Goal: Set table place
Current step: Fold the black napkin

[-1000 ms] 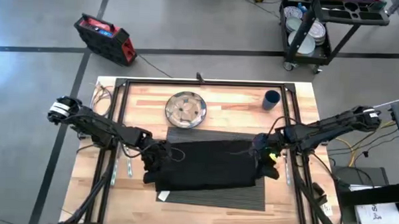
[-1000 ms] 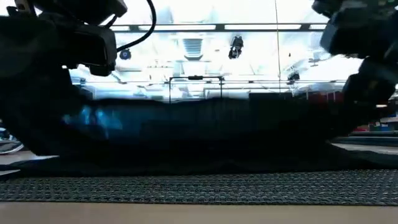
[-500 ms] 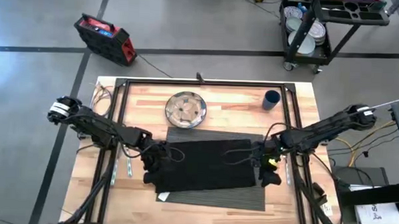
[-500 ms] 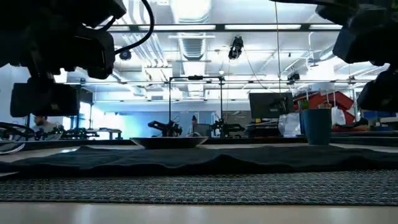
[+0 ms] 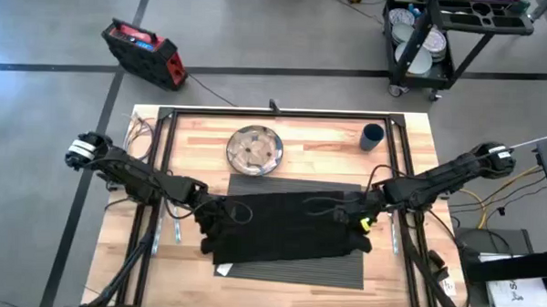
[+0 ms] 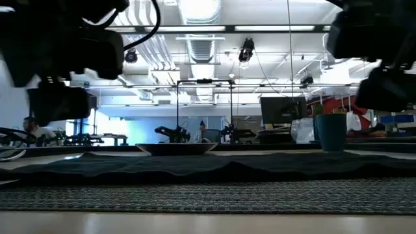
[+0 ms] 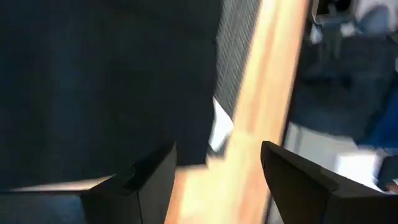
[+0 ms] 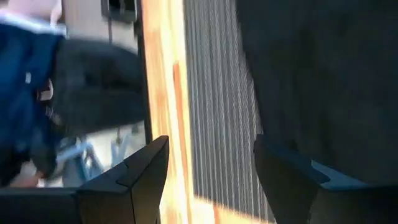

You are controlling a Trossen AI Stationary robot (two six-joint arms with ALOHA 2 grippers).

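The left gripper (image 5: 209,215) is hovering over the left edge of the black napkin (image 5: 285,227), its fingers (image 7: 149,183) spread apart and gripping nothing; in the left wrist view bare wood and the napkin's corner are showing between them. The right gripper (image 5: 355,220) is hanging over the napkin's right edge, its fingers (image 8: 140,177) likewise parted and empty, with ribbed mat and wood showing in the gap.

The napkin is lying spread flat on the placemat (image 5: 292,268), covering most of it; the mat's striped surface is peeking out along the near edge and at the far edge (image 5: 272,182). In the low view the cloth (image 6: 208,168) is resting in low ripples on the mat (image 6: 208,195).

The mat is sitting in the middle of the table (image 5: 396,294), towards its near side. A plate (image 5: 255,150) is resting just beyond the mat's far edge, and a blue cup (image 5: 373,136) is standing near the far right corner, well apart from both.
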